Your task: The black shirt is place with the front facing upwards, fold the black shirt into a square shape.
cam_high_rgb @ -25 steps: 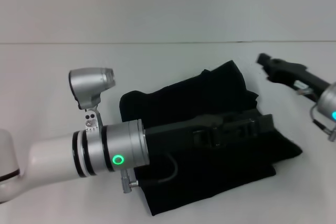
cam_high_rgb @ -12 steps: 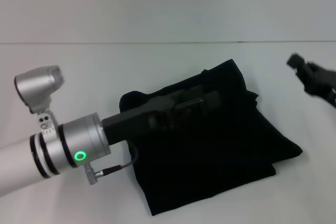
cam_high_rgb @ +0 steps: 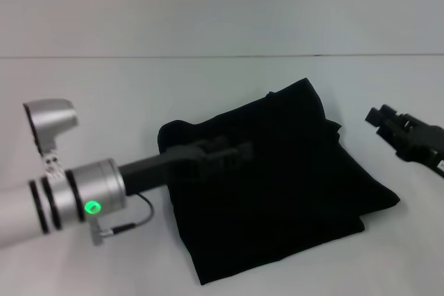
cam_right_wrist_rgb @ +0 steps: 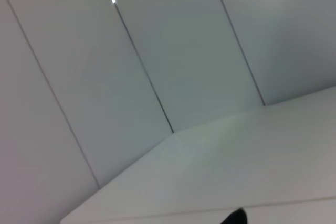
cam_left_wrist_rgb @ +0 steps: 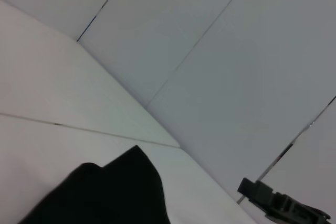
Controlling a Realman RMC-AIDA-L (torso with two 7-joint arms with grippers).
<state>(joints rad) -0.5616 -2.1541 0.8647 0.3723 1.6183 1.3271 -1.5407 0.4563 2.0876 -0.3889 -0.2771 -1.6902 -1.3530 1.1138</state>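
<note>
Black shirt [cam_high_rgb: 277, 185] lies folded, roughly square. Left gripper [cam_high_rgb: 232, 154] retreats across it, right gripper [cam_high_rgb: 388, 124] hangs beside; finger states: left open, right nearly closed.

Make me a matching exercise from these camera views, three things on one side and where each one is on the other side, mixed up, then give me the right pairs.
Things:
1. black shirt
2. left gripper
3. right gripper

Places:
A. over the bare white table, off the cloth, on the robot's right
B. lying folded on the table, roughly in the middle
C. over the folded cloth, reaching in from the robot's left

Pairs: 1-B, 2-C, 3-A
</note>
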